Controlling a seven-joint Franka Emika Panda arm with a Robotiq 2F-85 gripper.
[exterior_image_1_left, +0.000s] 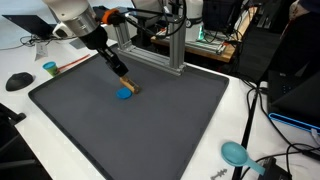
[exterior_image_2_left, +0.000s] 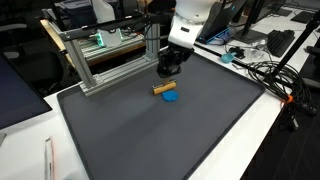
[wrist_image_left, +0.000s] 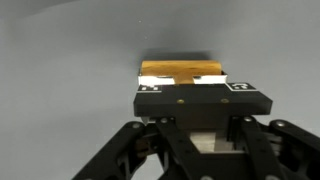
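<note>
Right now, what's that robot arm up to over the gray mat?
The arm's gripper is above the gray mat, shut on a small wooden block that it holds up there. A little blue piece shows right beside the block; whether they touch is hard to tell. In the wrist view the jaws are closed across the block's tan top. A metal frame stands at the mat's far edge.

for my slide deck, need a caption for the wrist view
Black fingers shut on a small tan wooden block over a dark grey mat.
</note>
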